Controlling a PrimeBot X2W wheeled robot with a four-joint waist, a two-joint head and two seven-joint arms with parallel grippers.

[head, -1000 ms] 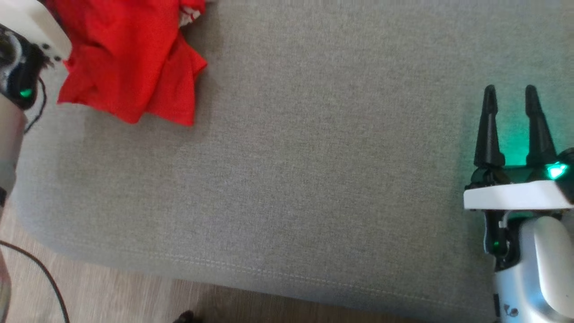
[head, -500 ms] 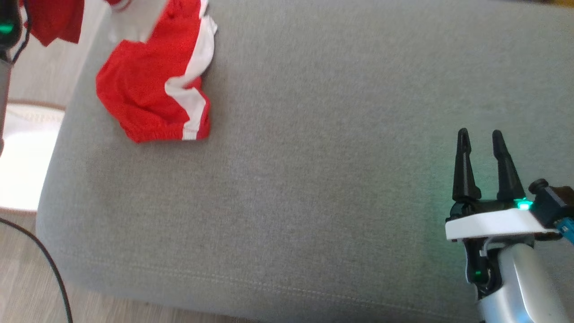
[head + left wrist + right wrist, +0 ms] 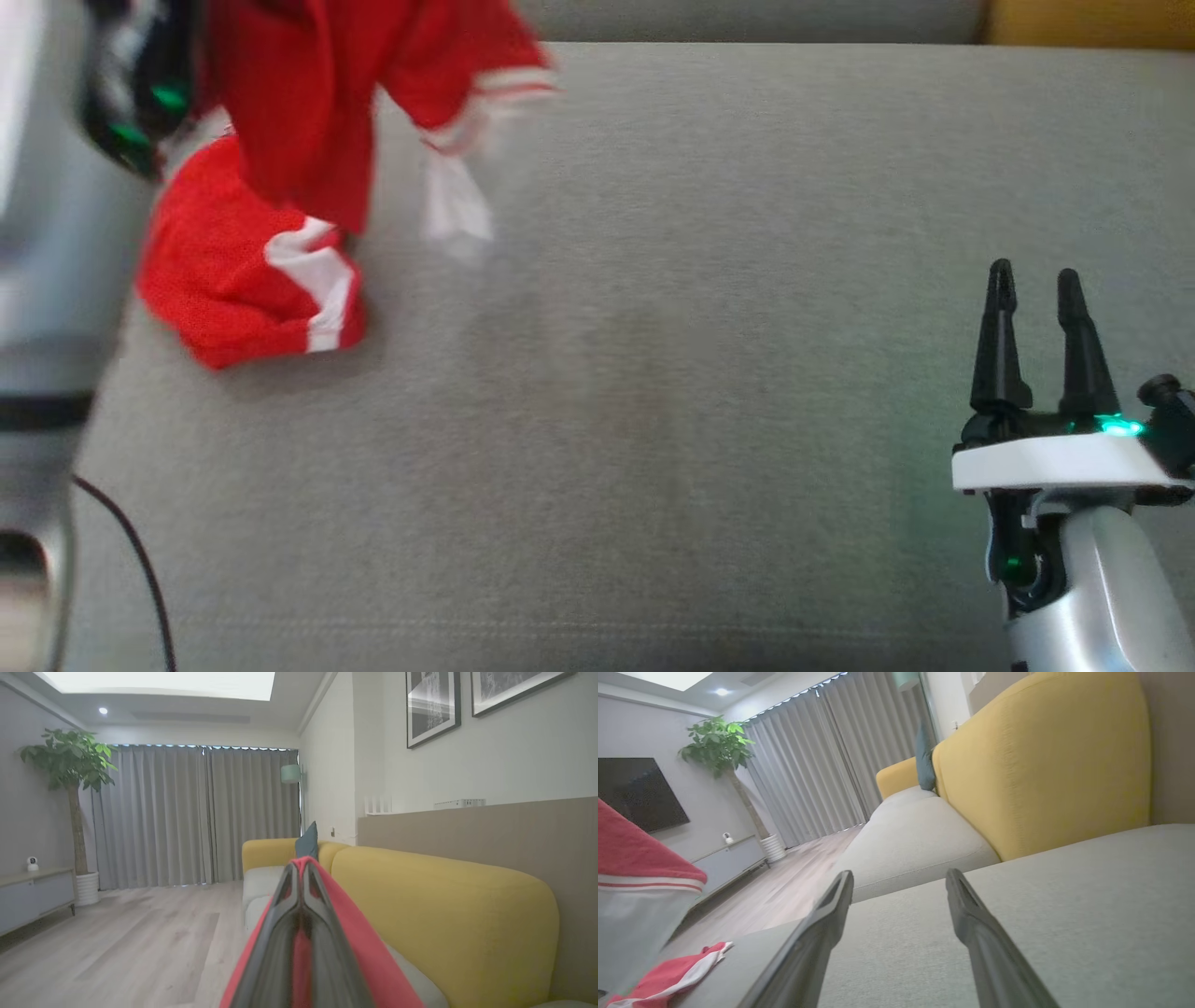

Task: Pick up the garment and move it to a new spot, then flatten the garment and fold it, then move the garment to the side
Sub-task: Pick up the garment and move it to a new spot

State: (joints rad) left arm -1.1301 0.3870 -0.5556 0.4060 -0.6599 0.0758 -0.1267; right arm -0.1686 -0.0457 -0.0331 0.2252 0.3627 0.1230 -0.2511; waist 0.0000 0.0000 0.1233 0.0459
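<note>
The garment [image 3: 280, 140] is red with white trim. It hangs from the top left of the head view, beside my left wrist [image 3: 140, 103]. A separate red and white garment lies bunched on the grey seat cushion [image 3: 700, 373], and one white-edged sleeve [image 3: 457, 140] of the hanging garment is blurred. In the left wrist view my left gripper [image 3: 302, 863] is shut on the red cloth [image 3: 369, 961], which drapes over both fingers. My right gripper [image 3: 1034, 275] stands open and holds nothing, low over the cushion's right side, far from the garment. In the right wrist view the right gripper [image 3: 899, 873] is open, with the garment [image 3: 635, 858] at the left.
A yellow backrest [image 3: 1041, 760] runs along the far side of the grey seat. Wood floor [image 3: 140, 938] lies off the cushion's left end, and a black cable [image 3: 140, 569] hangs by my left arm. A potted plant [image 3: 70, 765] and a low cabinet [image 3: 32, 896] stand across the room.
The head camera has shifted. The garment has been lifted by my left gripper and now hangs with a sleeve swinging. My left arm has come further into view. The right gripper stays open.
</note>
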